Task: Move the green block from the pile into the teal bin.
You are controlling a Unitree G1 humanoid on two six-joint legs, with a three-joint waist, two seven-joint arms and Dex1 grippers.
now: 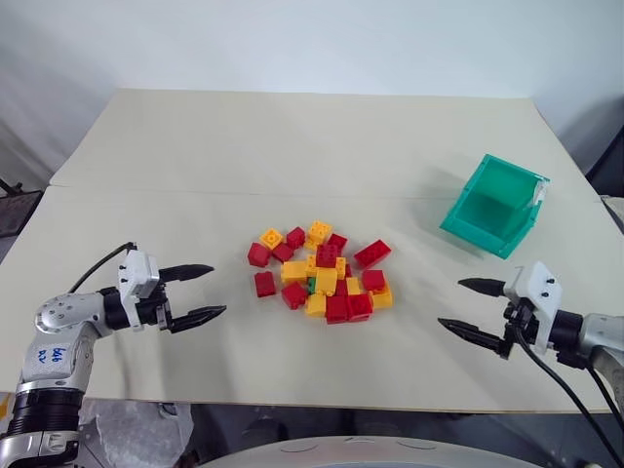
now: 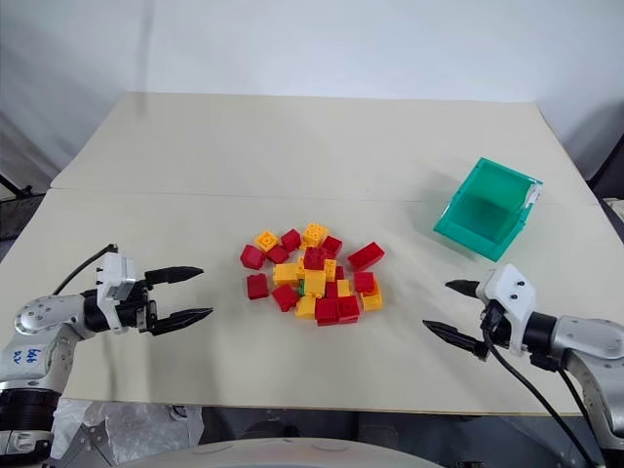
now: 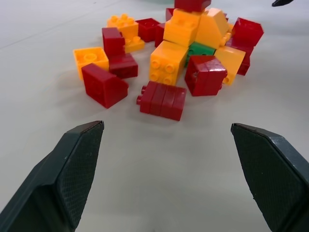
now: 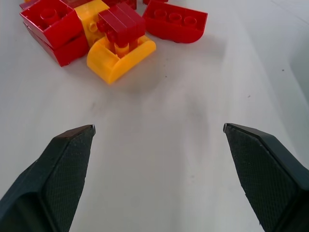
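The pile point(image 1: 326, 281) of red and yellow bricks lies in the middle of the table. The green block point(image 1: 311, 285) is wedged low among them, mostly covered; from the left wrist view the green block point(image 3: 200, 50) peeks out between a yellow and a red brick. The teal bin point(image 1: 492, 205) lies tilted at the right rear, its open side facing up. My left gripper point(image 1: 215, 291) hovers left of the pile, open and empty, pointing at it. My right gripper point(image 1: 450, 303) hovers right of the pile, in front of the bin, also open and empty.
The beige table point(image 1: 292, 146) is made of two boards with a seam point(image 1: 195, 192) running across behind the pile. Its front edge point(image 1: 292, 402) runs just below both grippers. Bare surface lies between each gripper and the bricks.
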